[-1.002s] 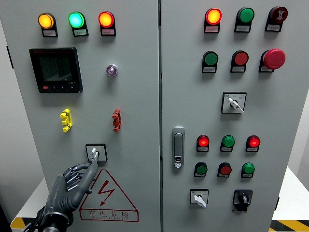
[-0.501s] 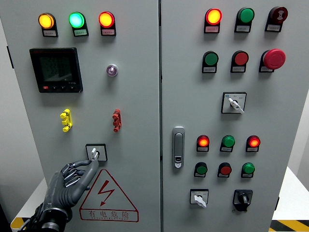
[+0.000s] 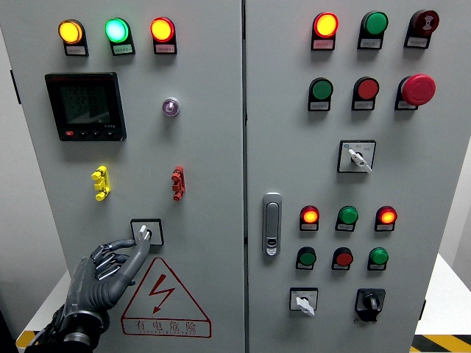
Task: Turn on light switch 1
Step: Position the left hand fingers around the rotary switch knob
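A small rotary switch (image 3: 146, 232) with a white knob in a black square frame sits low on the left cabinet door (image 3: 206, 162), just above a red lightning warning triangle (image 3: 163, 294). My dark metal left hand (image 3: 118, 257) comes up from the lower left. Its thumb (image 3: 140, 251) is stretched out, with the tip against the lower edge of the switch. The fingers are loosely curled and hold nothing. The knob's pointer stands about upright. My right hand does not show.
Above the switch are yellow (image 3: 100, 183) and red (image 3: 177, 183) toggles, a black meter (image 3: 85, 106) and three lit lamps (image 3: 116, 31). The right door carries a handle (image 3: 271, 223), many buttons, selector switches and a red emergency stop (image 3: 418, 90).
My left hand has risen slightly and its fingers have closed a little. The thumb tip stays at the switch, and the knob looks unchanged.
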